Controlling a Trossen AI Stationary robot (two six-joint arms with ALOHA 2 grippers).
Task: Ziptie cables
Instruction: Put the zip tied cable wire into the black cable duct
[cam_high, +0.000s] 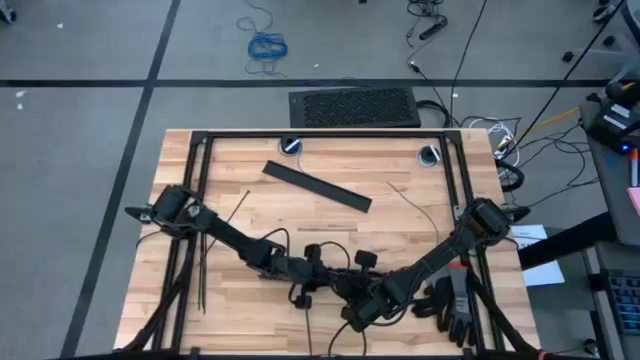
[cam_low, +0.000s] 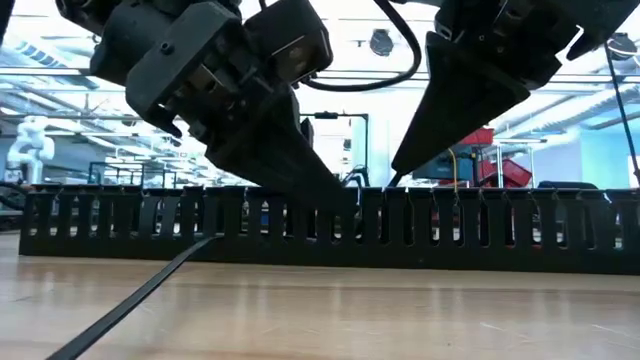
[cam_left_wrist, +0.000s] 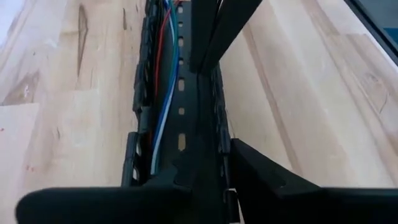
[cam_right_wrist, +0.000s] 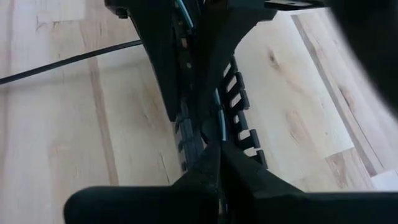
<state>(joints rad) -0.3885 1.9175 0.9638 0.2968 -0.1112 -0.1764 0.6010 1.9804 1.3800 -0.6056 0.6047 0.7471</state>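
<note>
— Where are the cables?

— They are a bundle of thin blue, red and pale wires lying lengthwise inside the long black slotted plastic channel, which sits on the pale wooden surface, near its front edge.

— And the right hand?

— Clenched. Its fingertips meet in a point down in the channel, pinched on one thin bluish strand of the cables.

— The left hand?

— Close beside the right one, set over the same channel, which runs beneath it. Whether it is clenched or released, I cannot tell.

— The zipties?

— Thin straight black plastic strips, some loose on the surface by the left arm, one running into the channel's side. One shows in the low view, running slantwise toward the channel.

— Anything else?

— A wide flat black bar lies slantwise toward the back of the surface, well apart from both hands.
</note>
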